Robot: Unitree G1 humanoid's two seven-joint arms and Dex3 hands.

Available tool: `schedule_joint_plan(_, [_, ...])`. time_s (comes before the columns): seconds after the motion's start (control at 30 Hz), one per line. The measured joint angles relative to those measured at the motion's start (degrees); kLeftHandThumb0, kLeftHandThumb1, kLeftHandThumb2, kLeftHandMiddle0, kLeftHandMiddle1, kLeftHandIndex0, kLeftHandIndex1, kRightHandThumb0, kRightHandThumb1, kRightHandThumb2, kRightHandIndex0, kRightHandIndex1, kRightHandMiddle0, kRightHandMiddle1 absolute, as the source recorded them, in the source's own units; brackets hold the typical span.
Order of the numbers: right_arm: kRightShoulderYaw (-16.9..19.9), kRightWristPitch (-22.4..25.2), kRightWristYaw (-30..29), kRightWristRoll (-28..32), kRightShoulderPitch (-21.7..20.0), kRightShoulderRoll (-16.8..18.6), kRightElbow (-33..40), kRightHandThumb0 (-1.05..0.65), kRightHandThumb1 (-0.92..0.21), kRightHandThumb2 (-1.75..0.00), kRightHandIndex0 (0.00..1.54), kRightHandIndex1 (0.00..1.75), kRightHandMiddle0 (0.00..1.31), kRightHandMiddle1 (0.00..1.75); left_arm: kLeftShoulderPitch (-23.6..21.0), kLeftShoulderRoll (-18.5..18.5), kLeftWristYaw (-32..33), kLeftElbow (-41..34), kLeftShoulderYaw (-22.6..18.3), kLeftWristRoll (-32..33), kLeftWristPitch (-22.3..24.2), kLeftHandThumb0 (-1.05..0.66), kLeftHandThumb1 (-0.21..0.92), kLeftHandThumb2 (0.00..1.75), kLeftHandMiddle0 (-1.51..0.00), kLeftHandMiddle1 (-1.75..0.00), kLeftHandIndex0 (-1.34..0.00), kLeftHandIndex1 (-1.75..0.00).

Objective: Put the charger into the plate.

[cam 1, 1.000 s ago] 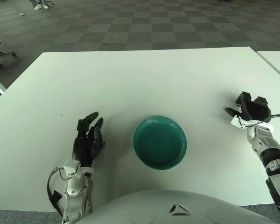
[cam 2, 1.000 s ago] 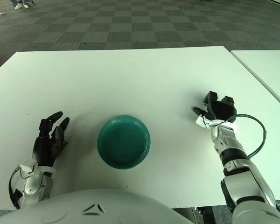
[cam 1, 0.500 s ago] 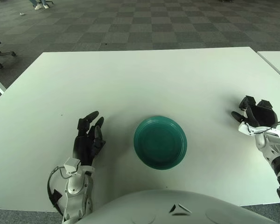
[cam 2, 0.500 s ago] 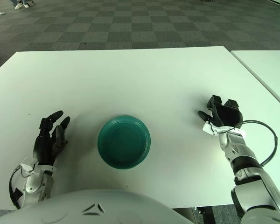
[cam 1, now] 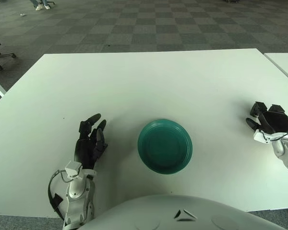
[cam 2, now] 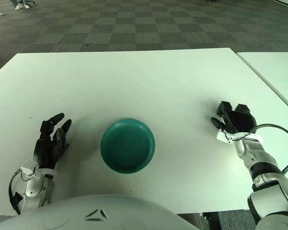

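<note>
Teal and round, one plate (cam 2: 127, 145) is seen near the front edge of one white table (cam 1: 149, 76), nothing in it. No charger is visible. At its 9 o'clock the left hand (cam 2: 50, 141) shows, fingers extended; at 3 o'clock the right hand (cam 2: 235, 122), fingers apart, nothing held.

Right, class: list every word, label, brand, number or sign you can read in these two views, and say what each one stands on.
None: no readable text shows in either view.
The green plate is plain, with no lettering.
The white table bears no label or mark that reads as text.
The left hand, left of the plate, and the right hand, right of it, show no legible marking.
</note>
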State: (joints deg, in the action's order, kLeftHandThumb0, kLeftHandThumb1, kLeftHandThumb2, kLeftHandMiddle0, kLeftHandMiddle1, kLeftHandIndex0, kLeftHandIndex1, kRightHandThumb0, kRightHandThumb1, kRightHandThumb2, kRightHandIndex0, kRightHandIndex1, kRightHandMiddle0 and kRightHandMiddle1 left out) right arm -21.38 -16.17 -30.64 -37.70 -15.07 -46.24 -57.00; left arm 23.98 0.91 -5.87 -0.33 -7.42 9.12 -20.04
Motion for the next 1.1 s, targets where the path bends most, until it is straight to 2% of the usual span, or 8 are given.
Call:
schedule_joint_plan(0.2, [-0.8,-0.1,0.0,0.0,-1.6,0.3,-2.1,-0.01,-0.28,-1.33,0.63,1.75,0.52,1.60,-1.1,-1.1,-0.6,0.9,-0.8,1.1,0.6,-0.70,0.92,0.78,-0.39,-0.34,-0.05,-1.03])
schedule_joint_plan(0.3, [-0.9,0.0,0.1,0.0,-1.5,0.0,-0.4,-0.01,-0.24,-1.36,0.65,1.75,0.55,1.58,-1.4,-1.5,-0.8,1.2,-1.3,1.4,0.8,-0.70,0.92,0.78,-0.39,-0.35,-0.05,-1.03])
schedule_joint_plan(0.5, [1.1,2.2,3.4,0.0,3.5,-2.8,15.2,-0.01,-0.13,-1.47,0.73,1.75,0.64,1.57,-1.6,-2.0,-0.9,1.5,-1.9,1.7,0.8,-0.70,0.92,0.78,-0.38,-0.35,-0.05,-1.03])
schedule_joint_plan(0.77, [3.3,2.9,4.5,-3.6,10.9,-4.0,33.9,-0.01,0.00,-1.62,0.84,1.75,0.73,1.55,-3.5,-2.4,-1.4,2.8,-2.6,2.0,1.3,-0.70,0.92,0.78,-0.38,-0.35,-0.05,-1.03])
schedule_joint_plan(0.93, [7.1,3.2,6.5,-4.2,14.8,-4.0,45.6,-0.01,0.06,-1.68,0.88,1.75,0.77,1.55,-4.3,-3.1,-1.7,3.4,-3.0,2.1,1.6,-0.70,0.92,0.78,-0.38,-0.36,-0.05,-1.03])
schedule_joint_plan(1.1, [12.5,4.8,10.8,-4.4,16.0,-4.3,55.6,-0.01,0.10,-1.73,0.91,1.75,0.78,1.59,-4.9,-3.3,-1.8,4.1,-3.3,2.6,1.8,-0.70,0.92,0.78,-0.38,-0.36,-0.05,-1.03])
